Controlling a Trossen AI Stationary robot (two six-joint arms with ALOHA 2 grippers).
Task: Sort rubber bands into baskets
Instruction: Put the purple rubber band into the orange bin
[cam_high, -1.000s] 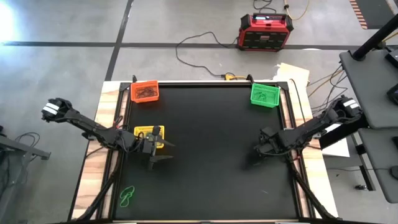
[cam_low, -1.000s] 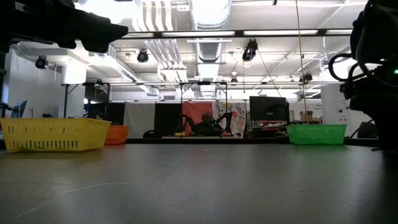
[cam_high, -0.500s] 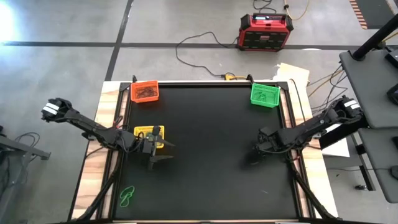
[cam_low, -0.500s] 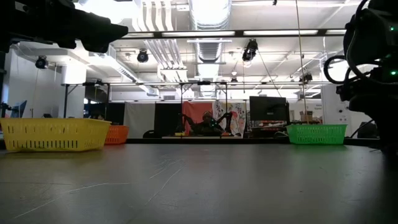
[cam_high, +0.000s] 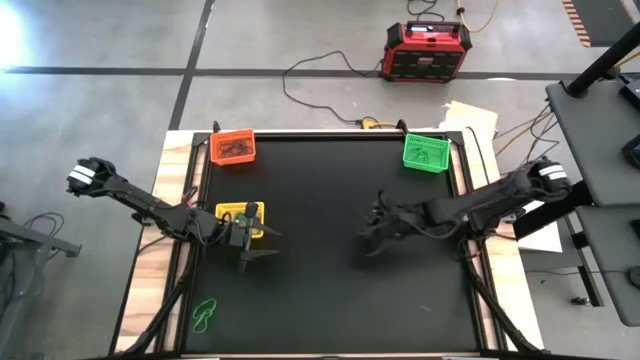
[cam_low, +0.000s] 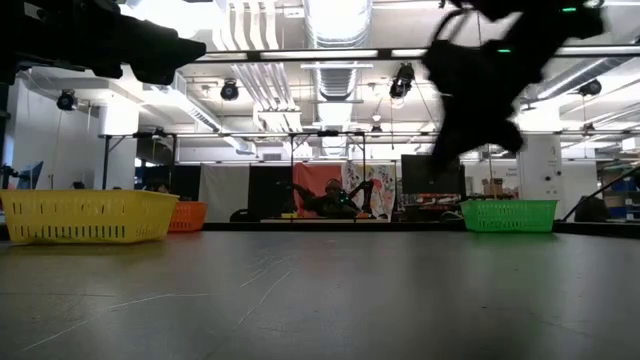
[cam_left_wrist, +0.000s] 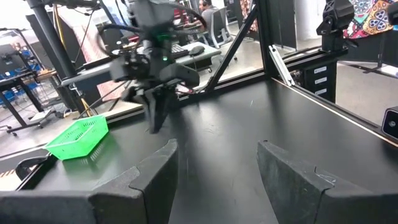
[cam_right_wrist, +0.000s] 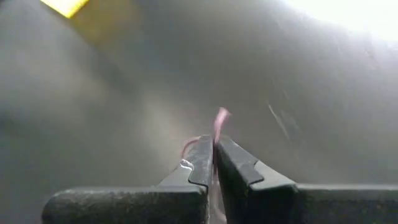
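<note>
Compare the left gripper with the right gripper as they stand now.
The left gripper is open and empty beside the yellow basket; the right gripper is shut on a pinkish rubber band. The left sits at the mat's left side, the right nearer the middle. Both are dark two-finger grippers above the black mat.

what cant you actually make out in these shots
- Contents of the yellow mesh basket: high view, the left tool and its wrist cover part of it.
- What fills the orange mesh basket: dark bits, too small in the high view.
- The pinkish rubber band pinched in the shut right tool: motion-blurred in the right wrist view, so its true colour is unclear.
- The green rubber bands on the mat: count too small to tell.
</note>
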